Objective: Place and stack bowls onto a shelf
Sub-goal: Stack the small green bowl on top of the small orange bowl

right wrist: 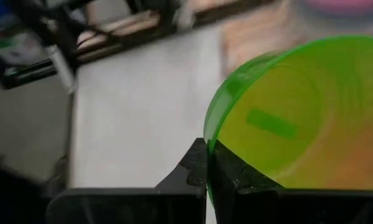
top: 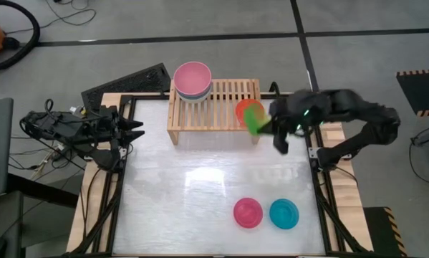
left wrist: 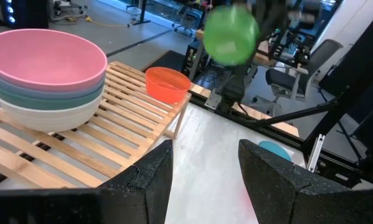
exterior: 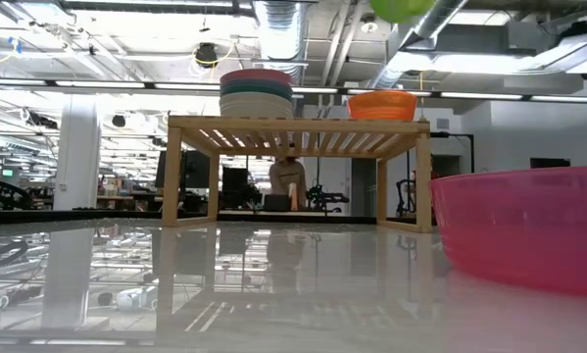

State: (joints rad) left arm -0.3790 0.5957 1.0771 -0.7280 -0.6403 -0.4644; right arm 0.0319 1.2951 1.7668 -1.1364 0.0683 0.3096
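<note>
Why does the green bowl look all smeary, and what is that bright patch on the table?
In the high view and the left wrist view the green bowl is smeared, most likely motion blur, as the right gripper carries it. In the right wrist view it fills much of the right half, its rim fairly clear. The white patch on the table in the high view is glare from lights. In the low view the shiny top mirrors the shelf.

1. Shelf (top: 215,107): low light-wood slatted rack, at 12 o'clock on the table.
2. Large-bowl stack (top: 193,80): pink on top, teal and cream below (nested, upright), at the shelf's 9 o'clock end.
3. Orange bowl (top: 244,109): small, upright, at the shelf's 3 o'clock end.
4. Green bowl (top: 255,117): small, tilted, held aloft beside the orange bowl.
5. Magenta bowl (top: 248,213) and cyan bowl (top: 283,213): small, side by side, at 5 o'clock on the table.
</note>
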